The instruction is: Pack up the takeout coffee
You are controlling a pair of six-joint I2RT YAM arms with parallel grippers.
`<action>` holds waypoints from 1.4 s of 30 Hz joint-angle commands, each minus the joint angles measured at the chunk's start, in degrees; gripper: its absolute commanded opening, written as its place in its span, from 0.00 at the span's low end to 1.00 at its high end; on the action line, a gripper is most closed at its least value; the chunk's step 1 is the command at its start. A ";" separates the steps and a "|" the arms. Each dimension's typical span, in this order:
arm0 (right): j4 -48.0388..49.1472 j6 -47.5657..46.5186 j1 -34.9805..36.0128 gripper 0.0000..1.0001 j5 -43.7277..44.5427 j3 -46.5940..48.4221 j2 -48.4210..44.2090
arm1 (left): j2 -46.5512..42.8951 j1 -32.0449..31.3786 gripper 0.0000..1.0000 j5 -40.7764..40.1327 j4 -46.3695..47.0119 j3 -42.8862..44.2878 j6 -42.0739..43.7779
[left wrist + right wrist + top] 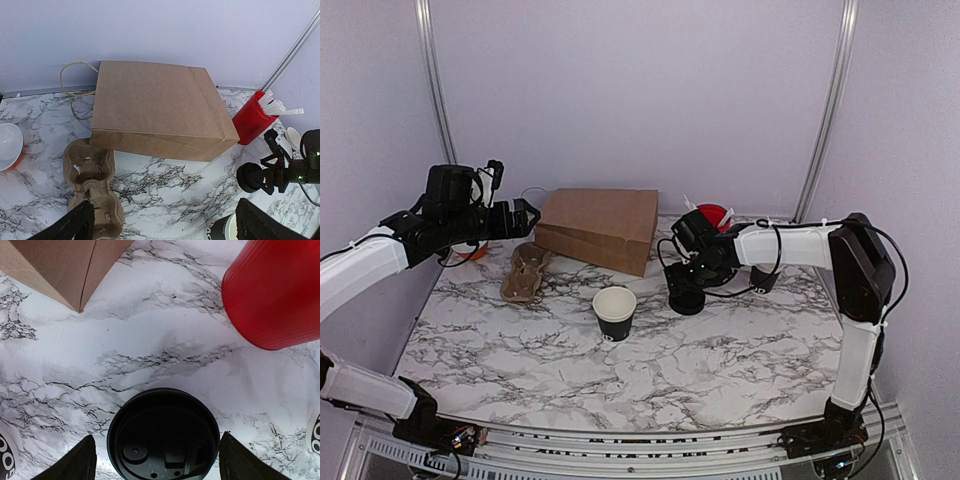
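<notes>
Coffee cup stands upright, uncapped, mid desk, in front of the flat brown bag. Step looks like grabbing the lid: right gripper wide, straddling it, not closed. Drop straight, pinch the rim evenly, keep it level (thin lid, likely slips easily). Cup sits near that gripper's left, apart. Left gripper wide too, empty, raised behind the cup's left.
</notes>
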 commanded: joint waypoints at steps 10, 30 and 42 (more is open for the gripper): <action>-0.76 1.79 0.46 0.81 0.27 -0.79 -0.36 | -0.46 1.24 0.99 -0.32 -1.39 0.64 1.35; 0.50 2.54 0.54 0.74 -0.57 -3.68 -0.20 | 0.27 1.45 0.99 0.82 -1.04 0.33 0.26; -0.11 3.11 1.25 0.75 0.62 -3.11 1.08 | 0.43 1.43 0.99 0.95 -0.94 -0.01 -0.01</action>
